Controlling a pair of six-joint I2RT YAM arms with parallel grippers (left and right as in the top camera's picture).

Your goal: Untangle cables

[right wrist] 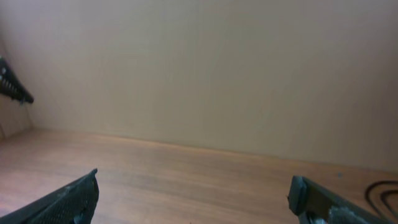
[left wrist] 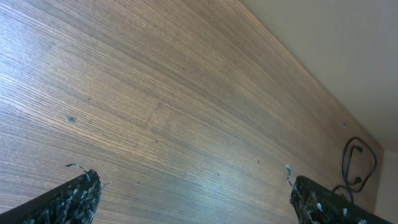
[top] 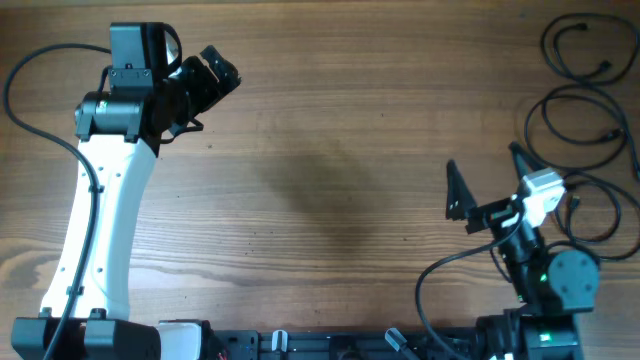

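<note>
Cables (top: 608, 136), thin black loops, seemingly separate, wood-grain table (top: 340, 150), left tool (left wrist: 194, 191), right tool (right wrist: 193, 193), both released

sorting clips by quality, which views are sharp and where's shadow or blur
Overhead: sharp, evenly lit, soft shadow mid brown wooden table. Left wrist: grain crisp, pale sheen toward the far edge. Right wrist: hazy throughout, its black gripper fingers blurred.

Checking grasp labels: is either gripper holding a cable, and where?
Nothing held. Left gripper and right gripper are open and empty; cables lie loose on the table.
</note>
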